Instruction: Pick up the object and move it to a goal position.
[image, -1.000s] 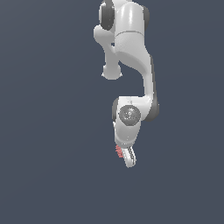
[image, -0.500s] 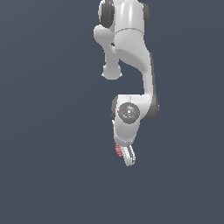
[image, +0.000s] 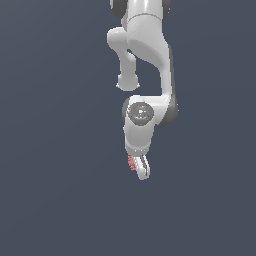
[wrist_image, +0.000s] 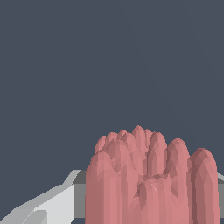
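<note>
The object (image: 132, 163) is a small salmon-red, ridged lump. It sits in my white gripper (image: 140, 171) at the low end of the arm, in mid-air against the plain dark background. Only its edge shows on the exterior view's left of the near finger (image: 143, 167). In the wrist view the object (wrist_image: 148, 179) fills the lower middle, close to the camera, with a grey-white finger (wrist_image: 57, 203) beside it. The gripper is shut on the object.
The white arm (image: 147, 55) hangs down from the top of the exterior view. Around it only a flat dark grey-blue background shows; no goal marker is in view.
The gripper, with the object in it, has moved up a little and slightly toward the exterior view's left. The grip is unchanged.
</note>
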